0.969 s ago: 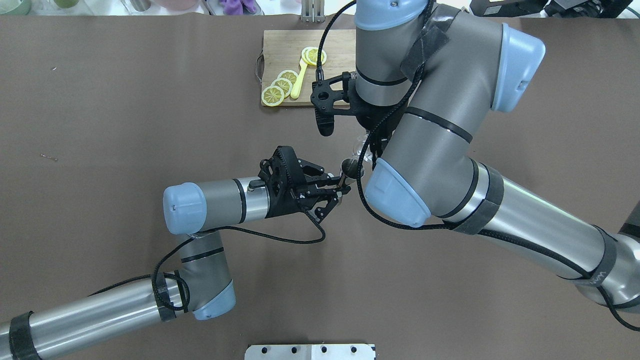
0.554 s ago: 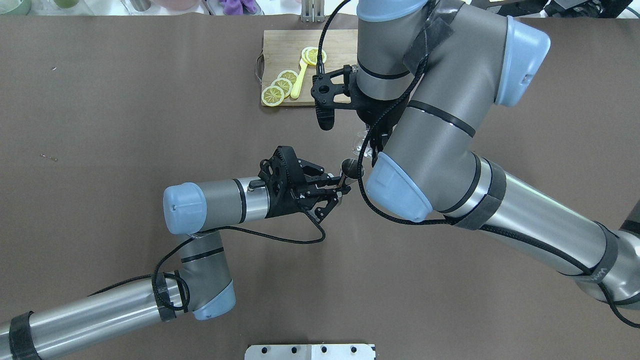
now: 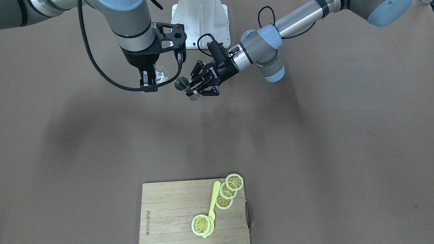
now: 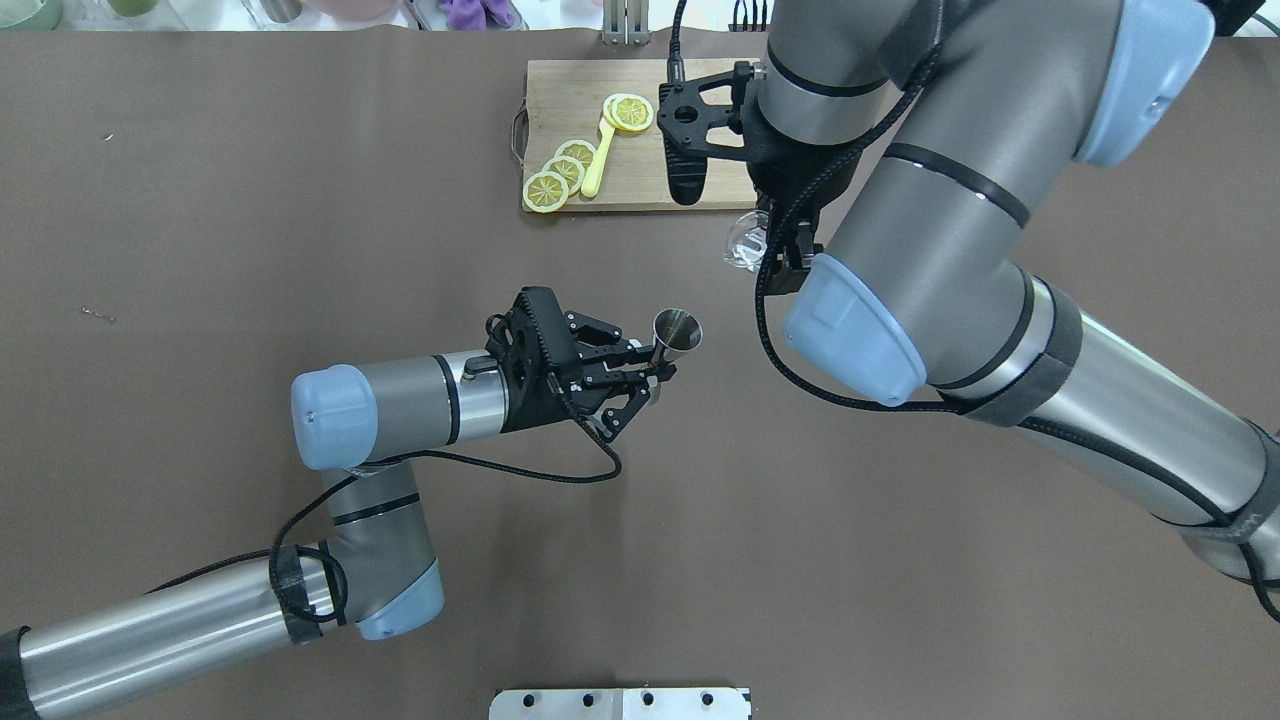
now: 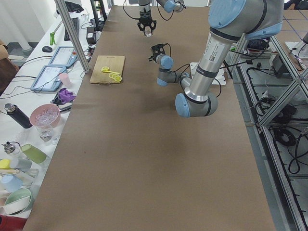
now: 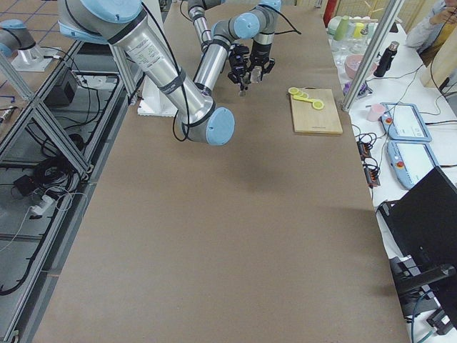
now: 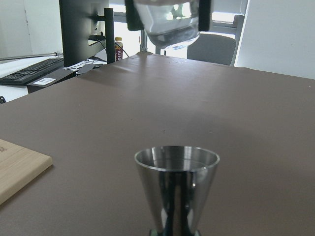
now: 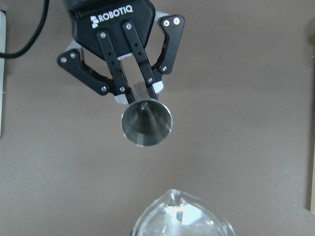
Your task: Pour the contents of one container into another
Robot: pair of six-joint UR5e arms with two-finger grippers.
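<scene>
Board [image 4: 560, 90] (bearing lemon slices [image 4: 546, 190]) lies beyond jigger [image 4: 677, 330].

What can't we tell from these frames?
- Glass fill level: cut off by the top edge in the left wrist view, the bottom edge in the right wrist view.
- Right gripper fingertips: overhead, the arm covers them.
- Metal cup, lower end: the left gripper covers it, right wrist view.
- Side views: both containers too small.

Bright, even light; soft shadows on table [image 3: 84, 135]; views sharp; left-wrist background backlit.
</scene>
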